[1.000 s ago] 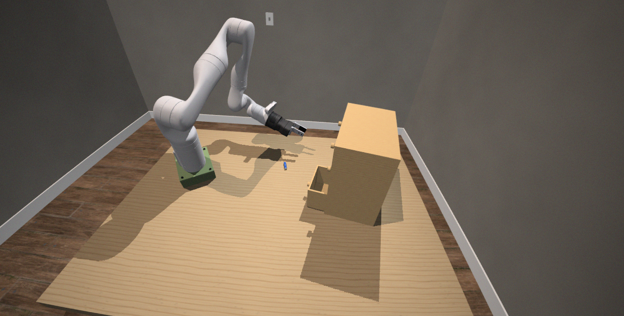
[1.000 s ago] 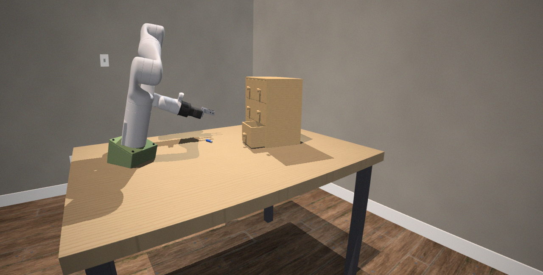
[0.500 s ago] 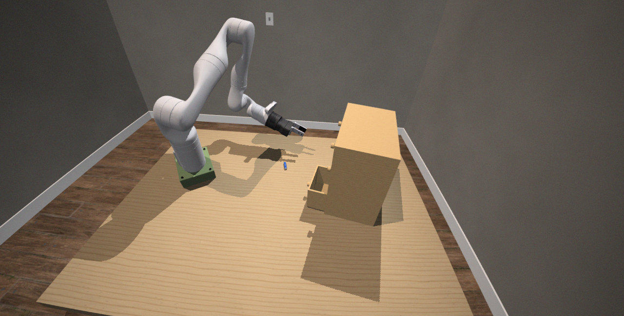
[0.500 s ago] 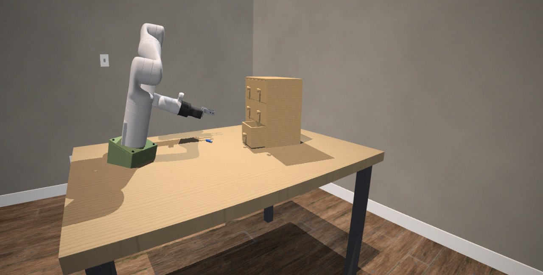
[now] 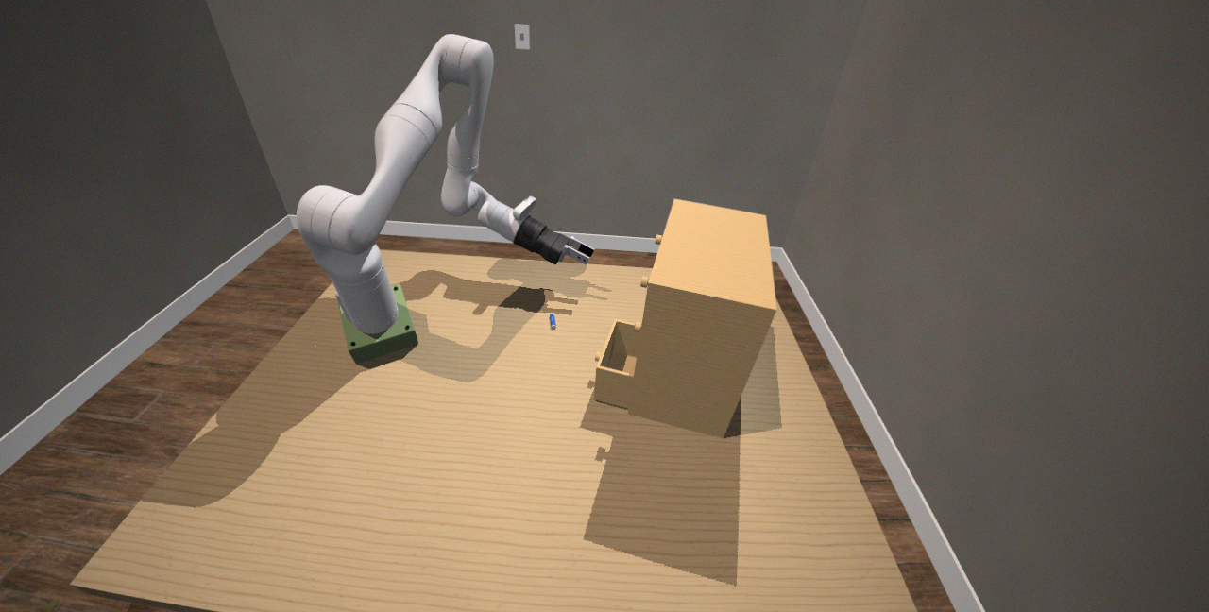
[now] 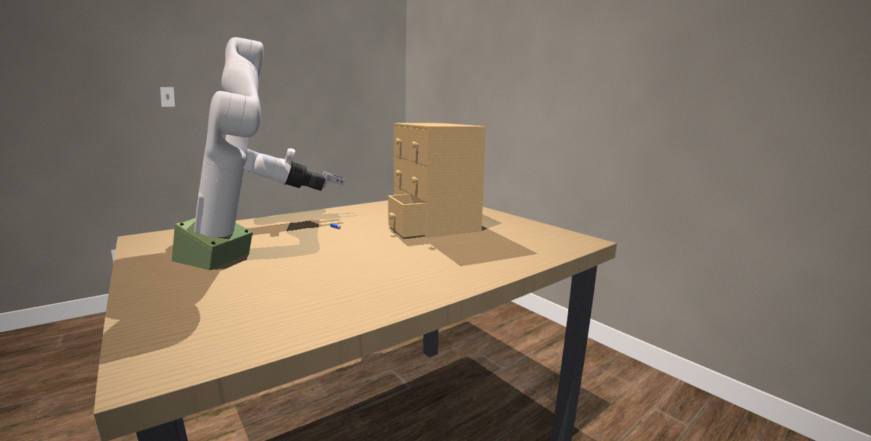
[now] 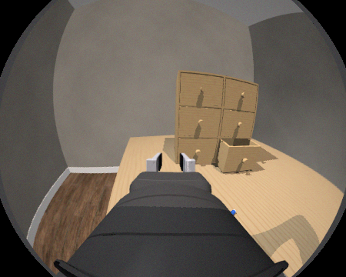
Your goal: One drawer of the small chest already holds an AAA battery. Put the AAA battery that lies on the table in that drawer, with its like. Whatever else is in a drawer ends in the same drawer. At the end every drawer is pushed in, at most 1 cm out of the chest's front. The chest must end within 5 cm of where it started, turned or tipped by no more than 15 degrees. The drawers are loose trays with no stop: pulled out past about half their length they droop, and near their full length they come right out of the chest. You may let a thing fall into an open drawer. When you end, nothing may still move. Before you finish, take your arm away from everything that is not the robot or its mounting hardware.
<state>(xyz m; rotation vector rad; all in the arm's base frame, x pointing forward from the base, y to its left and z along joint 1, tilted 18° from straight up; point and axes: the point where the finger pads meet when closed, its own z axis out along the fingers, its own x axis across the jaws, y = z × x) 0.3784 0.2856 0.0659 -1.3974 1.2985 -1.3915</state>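
Note:
The small wooden chest (image 5: pixel 706 312) stands on the table, with two columns of three drawers (image 7: pixel 216 118). One bottom drawer (image 5: pixel 617 363) is pulled partly out; in the wrist view it is the bottom right one (image 7: pixel 237 156); I cannot see what is inside it. The other drawers look pushed in. A small blue AAA battery (image 5: pixel 552 320) lies on the table between the arm's base and the chest, and shows in the exterior view (image 6: pixel 335 226). My gripper (image 5: pixel 581 251) (image 7: pixel 171 158) hangs level in the air above and beyond the battery, pointing at the chest, partly open and empty.
The arm's green base (image 5: pixel 378 329) sits at the table's left back. The table edge runs close behind and to the right of the chest (image 6: pixel 438 179). A wall stands beyond the table.

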